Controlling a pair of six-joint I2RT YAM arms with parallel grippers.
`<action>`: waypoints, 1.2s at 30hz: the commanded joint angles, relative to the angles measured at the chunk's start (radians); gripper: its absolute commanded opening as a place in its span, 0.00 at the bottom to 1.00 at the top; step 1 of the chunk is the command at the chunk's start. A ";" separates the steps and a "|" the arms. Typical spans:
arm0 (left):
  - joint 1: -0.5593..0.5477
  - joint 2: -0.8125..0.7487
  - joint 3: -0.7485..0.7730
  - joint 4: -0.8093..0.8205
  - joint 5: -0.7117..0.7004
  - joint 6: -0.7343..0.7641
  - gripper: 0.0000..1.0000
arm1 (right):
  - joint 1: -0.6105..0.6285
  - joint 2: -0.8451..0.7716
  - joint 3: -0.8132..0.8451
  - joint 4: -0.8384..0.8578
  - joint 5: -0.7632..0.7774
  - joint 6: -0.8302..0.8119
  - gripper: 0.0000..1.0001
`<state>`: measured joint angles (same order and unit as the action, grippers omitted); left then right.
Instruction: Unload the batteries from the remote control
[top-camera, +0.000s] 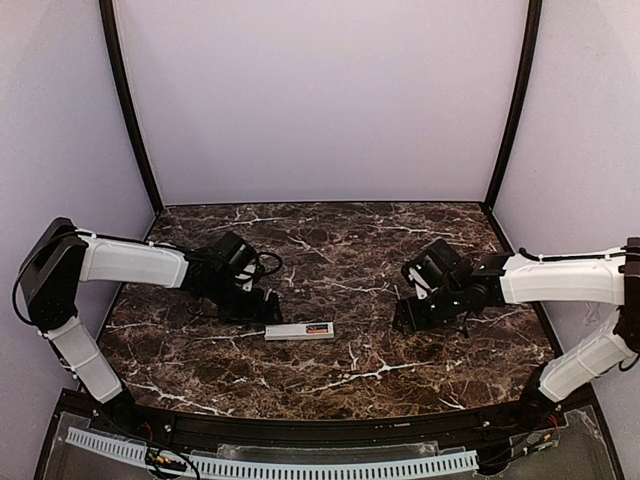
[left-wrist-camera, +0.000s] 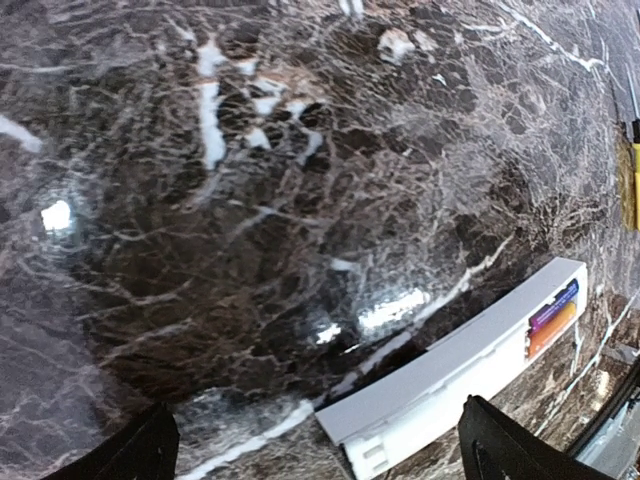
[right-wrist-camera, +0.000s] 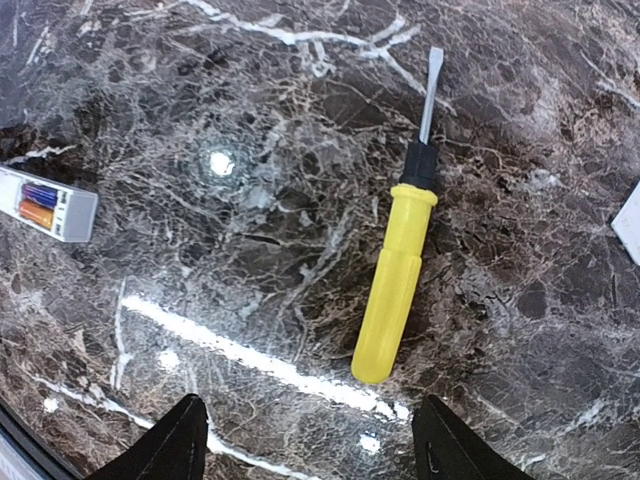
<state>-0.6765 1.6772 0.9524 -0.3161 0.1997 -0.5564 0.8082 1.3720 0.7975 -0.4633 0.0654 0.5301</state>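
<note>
Dark marbled tabletop (top-camera: 350, 240) inside pale lilac walls (top-camera: 320, 100). We see our left hand (top-camera: 265, 306) held low over the surface, fingers spread wide and empty, just behind the white remote control (top-camera: 300, 331), which lies flat near the front centre, batteries (top-camera: 318, 328) showing at its right end. Our right hand (top-camera: 408, 317), partly open and empty, hangs above a yellow-handled screwdriver (right-wrist-camera: 395, 280), well apart from the remote. Bare marble lies between the remote and our right hand
</note>
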 joint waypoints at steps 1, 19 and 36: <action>0.005 -0.080 0.008 -0.107 -0.140 0.056 0.99 | -0.008 0.056 0.011 0.015 0.040 0.007 0.69; 0.005 -0.478 -0.140 -0.153 -0.308 0.105 0.98 | -0.007 0.271 0.107 -0.028 0.145 -0.026 0.34; 0.005 -0.598 -0.131 -0.049 -0.134 0.188 0.93 | 0.017 0.118 0.106 0.013 0.138 -0.225 0.00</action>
<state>-0.6765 1.1107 0.8139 -0.3958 -0.0578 -0.3977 0.8062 1.5898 0.8967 -0.4938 0.2047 0.4149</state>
